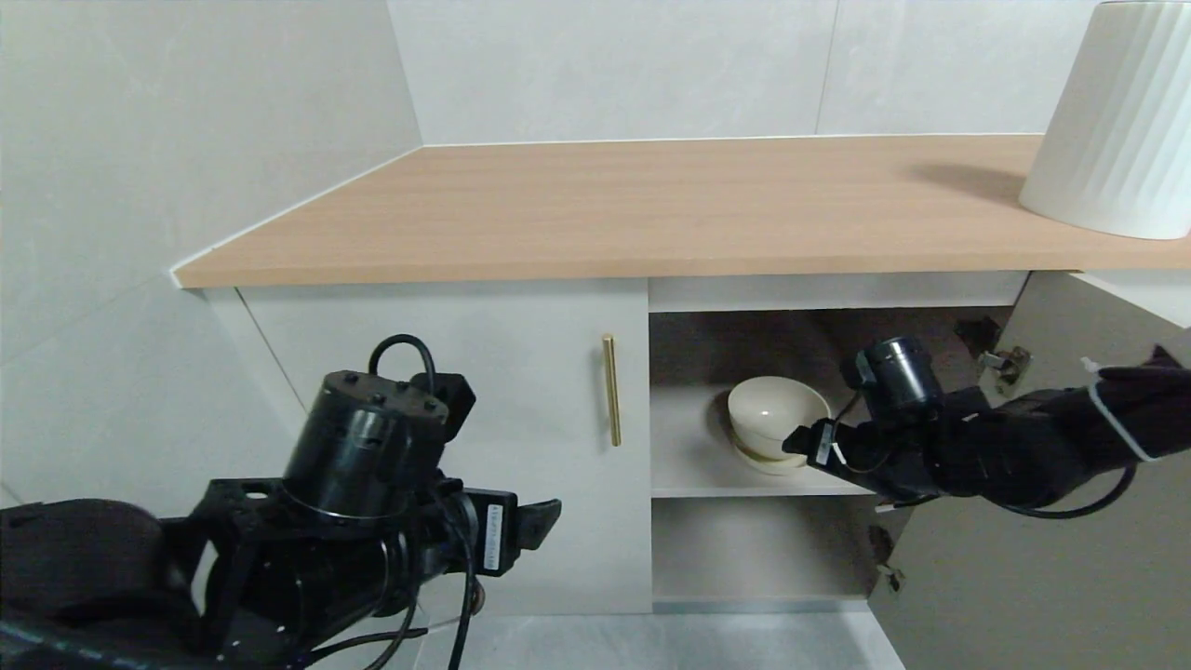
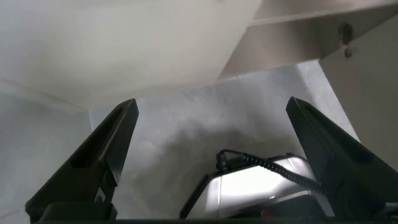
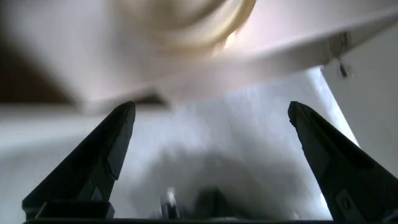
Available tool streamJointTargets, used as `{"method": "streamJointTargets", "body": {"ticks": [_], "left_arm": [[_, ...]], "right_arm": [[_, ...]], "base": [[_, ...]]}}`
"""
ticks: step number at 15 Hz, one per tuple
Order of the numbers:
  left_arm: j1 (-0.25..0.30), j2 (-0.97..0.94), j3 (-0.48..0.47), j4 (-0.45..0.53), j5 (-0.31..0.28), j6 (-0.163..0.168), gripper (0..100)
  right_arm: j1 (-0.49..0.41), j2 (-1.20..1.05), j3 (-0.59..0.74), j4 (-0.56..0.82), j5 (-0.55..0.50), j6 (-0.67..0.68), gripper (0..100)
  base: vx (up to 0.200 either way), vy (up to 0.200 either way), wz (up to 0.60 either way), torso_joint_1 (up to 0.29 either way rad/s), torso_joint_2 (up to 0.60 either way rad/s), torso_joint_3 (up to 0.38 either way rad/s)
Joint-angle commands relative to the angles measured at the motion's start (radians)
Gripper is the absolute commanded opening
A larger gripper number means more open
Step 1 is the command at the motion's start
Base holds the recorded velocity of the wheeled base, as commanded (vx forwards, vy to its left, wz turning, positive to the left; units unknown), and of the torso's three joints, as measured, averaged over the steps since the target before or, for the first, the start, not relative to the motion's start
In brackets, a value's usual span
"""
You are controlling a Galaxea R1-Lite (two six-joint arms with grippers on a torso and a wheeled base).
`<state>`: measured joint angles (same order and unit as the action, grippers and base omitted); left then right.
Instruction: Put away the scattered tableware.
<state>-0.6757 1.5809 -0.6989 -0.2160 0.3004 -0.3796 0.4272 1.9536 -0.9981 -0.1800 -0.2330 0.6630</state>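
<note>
Clearly your right gripper (image 1: 798,439) hangs spread and empty just beside the nested cream bowls (image 1: 777,419), likely stacked to save room on the cabinet shelf (image 1: 689,475); your left gripper (image 2: 211,109) is spread too.

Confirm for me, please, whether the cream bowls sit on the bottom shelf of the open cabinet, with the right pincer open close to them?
Not quite. The head view shows the cream bowls on the upper shelf of the open cabinet, not the bottom one. The rest holds: the right pincer is open close to them.
</note>
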Motion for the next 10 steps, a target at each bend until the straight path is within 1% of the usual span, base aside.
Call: {"method": "streamJointTargets", "body": {"ticks": [1,2,3,5,7,8,10], "left_arm": [[0.005,-0.142,0.045,0.021,0.002,0.001,100],[0.005,-0.171,0.058,0.035,0.002,-0.001,100],[0.007,-0.239,0.096,0.050,0.003,0.001,100],[0.013,-0.318,0.114,0.084,0.003,0.002,100],[0.028,-0.348,0.113,0.125,0.000,0.002,100],[0.028,-0.343,0.111,0.125,0.000,0.002,100],[0.028,-0.325,0.114,0.125,0.000,0.002,100]], "right_arm": [[0.073,-0.263,0.124,0.096,0.017,-0.025,100],[0.081,-0.314,0.136,0.139,0.024,-0.034,100],[0.094,-0.387,0.156,0.211,0.047,-0.082,100],[0.133,-0.444,0.182,0.289,0.073,-0.097,100],[0.154,-0.492,0.233,0.300,0.083,-0.105,100],[0.154,-0.501,0.240,0.301,0.084,-0.132,100],[0.154,-0.513,0.245,0.303,0.087,-0.148,100]], "base": [[0.000,0.000,0.00,0.000,0.00,0.000],[0.000,0.000,0.00,0.000,0.00,0.000],[0.000,0.000,0.00,0.000,0.00,0.000],[0.000,0.000,0.00,0.000,0.00,0.000],[0.000,0.000,0.00,0.000,0.00,0.000],[0.000,0.000,0.00,0.000,0.00,0.000],[-0.200,0.000,0.00,0.000,0.00,0.005]]}}
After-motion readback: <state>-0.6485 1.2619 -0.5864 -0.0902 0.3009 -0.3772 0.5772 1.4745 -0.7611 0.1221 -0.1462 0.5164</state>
